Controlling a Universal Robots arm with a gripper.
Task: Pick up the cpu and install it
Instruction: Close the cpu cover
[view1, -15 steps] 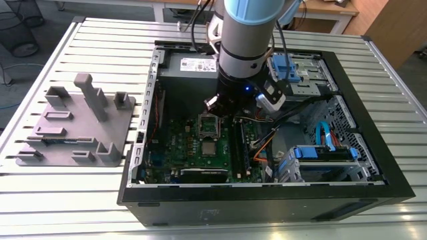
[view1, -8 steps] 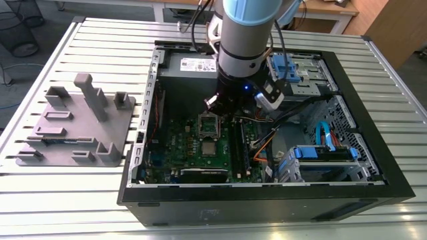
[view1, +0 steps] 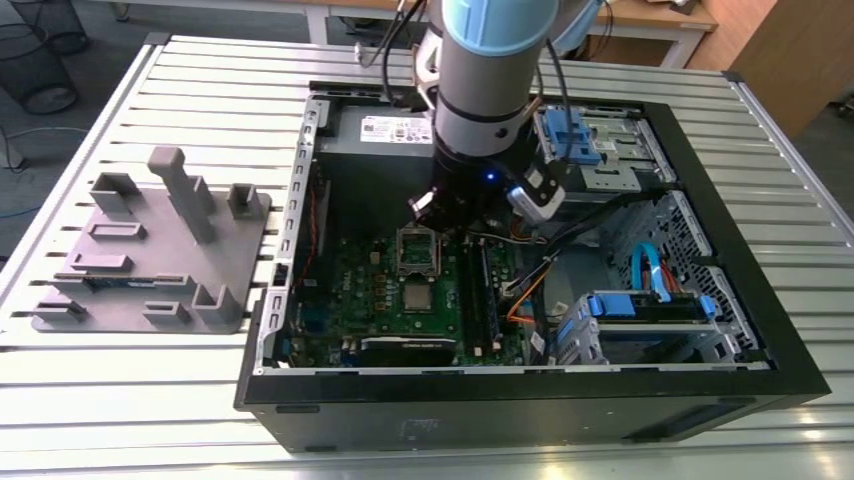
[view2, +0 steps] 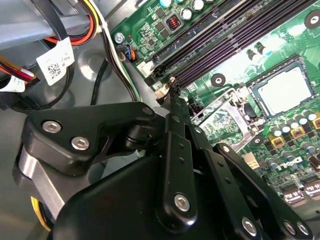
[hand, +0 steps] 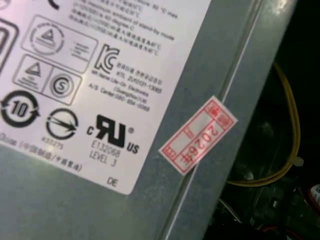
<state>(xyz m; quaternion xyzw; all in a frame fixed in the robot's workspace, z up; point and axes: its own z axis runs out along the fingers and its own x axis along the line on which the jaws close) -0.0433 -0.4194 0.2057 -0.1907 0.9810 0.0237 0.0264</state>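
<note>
Jaws pinched together, our gripper (view2: 173, 89) hangs over the motherboard (view2: 227, 62) near the socketed cpu (view2: 282, 92); we should descend squarely.

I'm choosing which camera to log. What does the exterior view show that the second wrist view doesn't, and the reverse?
Exterior view: the whole case, the gray fixture on the table, the arm. Second wrist view: a white cable tag and the claw's linkage up close. Both: the cpu lying in its socket on the motherboard, the claw apart from it.
</note>
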